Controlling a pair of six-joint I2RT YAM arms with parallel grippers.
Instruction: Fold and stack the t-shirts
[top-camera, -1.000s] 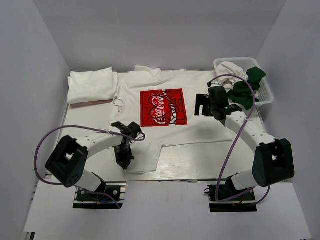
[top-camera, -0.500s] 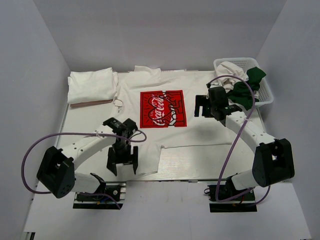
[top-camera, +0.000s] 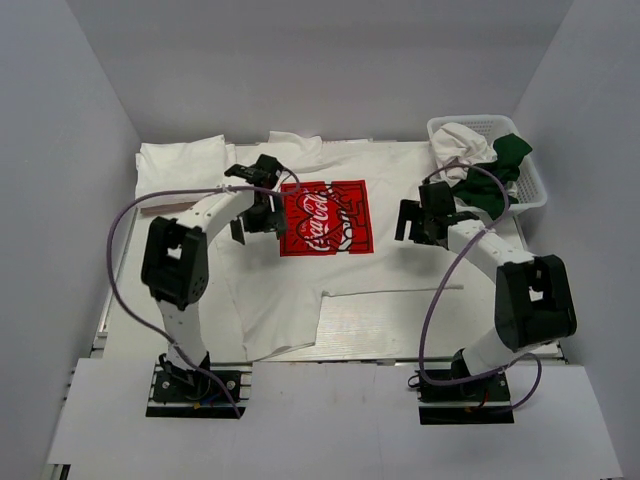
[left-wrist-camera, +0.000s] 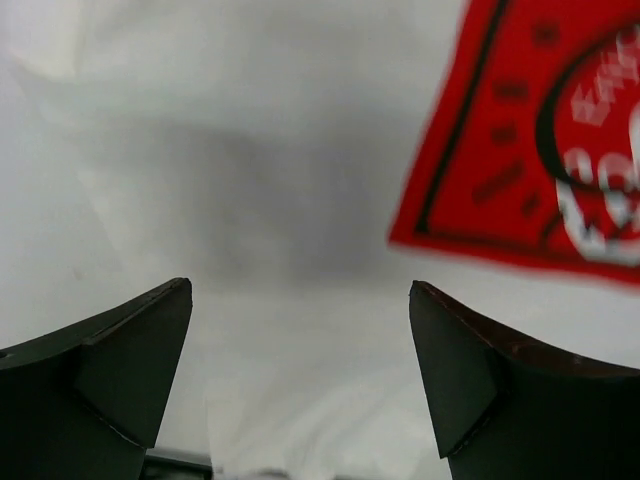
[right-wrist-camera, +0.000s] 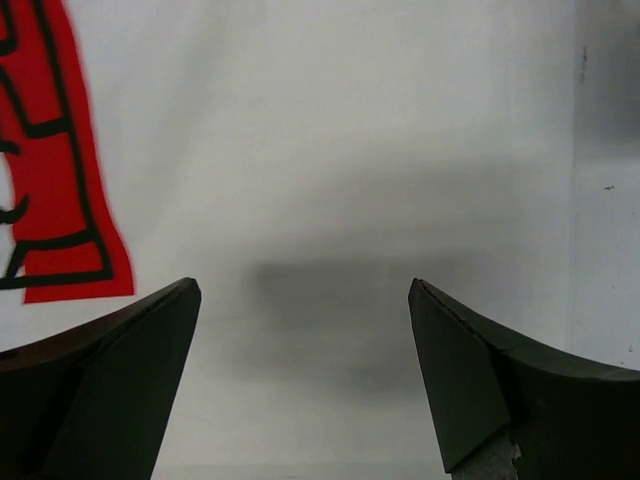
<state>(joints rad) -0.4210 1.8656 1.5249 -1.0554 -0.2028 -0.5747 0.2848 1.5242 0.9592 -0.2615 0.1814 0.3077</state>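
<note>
A white t-shirt (top-camera: 390, 260) with a red Coca-Cola print (top-camera: 322, 217) lies spread on the table, its lower left part hanging toward the near edge. My left gripper (top-camera: 260, 222) hovers open over the cloth just left of the print, nothing between its fingers. The left wrist view shows white cloth (left-wrist-camera: 250, 150) and the print's corner (left-wrist-camera: 520, 130) past the left gripper (left-wrist-camera: 300, 288). My right gripper (top-camera: 420, 225) is open over the shirt's right side. In the right wrist view the right gripper (right-wrist-camera: 305, 285) is empty above white cloth (right-wrist-camera: 350, 150). A folded white t-shirt (top-camera: 185, 170) rests at the back left.
A white lattice basket (top-camera: 535, 185) at the back right holds a crumpled white t-shirt (top-camera: 462, 138) and a dark green one (top-camera: 495, 180). White walls enclose the table (top-camera: 400, 330) on three sides. A purple cable loops from each arm.
My left gripper opened, let go of the shirt's lower left hem and swung away from me to the left of the print. The right gripper shifted only slightly.
</note>
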